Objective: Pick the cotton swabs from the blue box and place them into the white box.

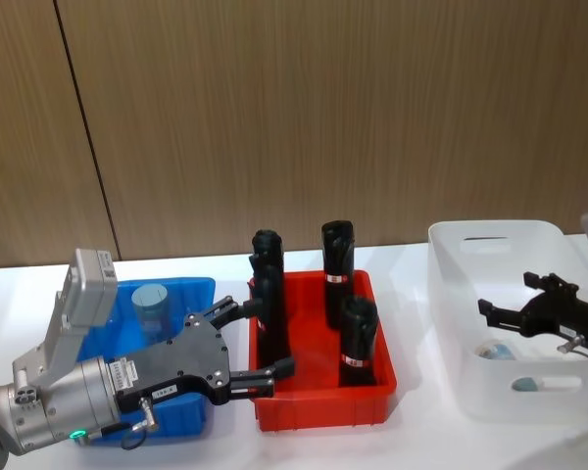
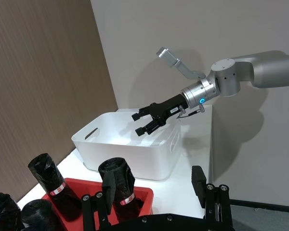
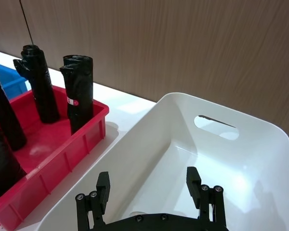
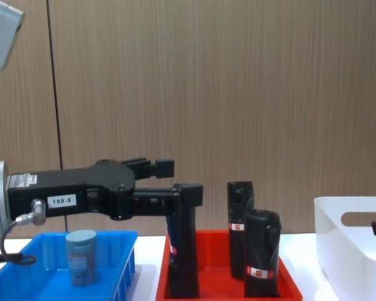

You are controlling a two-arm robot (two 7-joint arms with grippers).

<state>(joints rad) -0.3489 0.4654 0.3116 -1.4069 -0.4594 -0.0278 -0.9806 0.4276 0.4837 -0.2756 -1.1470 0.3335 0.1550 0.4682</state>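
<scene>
Findings at this moment:

1. One swab jar [image 1: 154, 308] remains upright in the blue box [image 1: 181, 286], at the desk's [image 1: 412, 446] 9 o'clock side. Its long axis is vertical, lid up.
2. The left hand [image 1: 267, 338] is the nearer one. It hangs above jar height with its fingers spread wide, holding nothing, and points toward 3 o'clock over the edge of the red tray [image 1: 314, 413].
3. The jar lies at about 10 o'clock from those fingertips, behind them, beside the hand's body. In my judgement the hand must draw back toward 9 o'clock before it can descend on the jar.
4. Whether the lower finger touches the nearest black roll [image 1: 270, 328] cannot be told.
5. The right hand [image 1: 508, 296] hangs over the white box [image 1: 449, 294] at 3 o'clock, fingers apart, empty. Two pale-lidded jars [image 1: 495, 350] appear to lie inside the box.
</scene>
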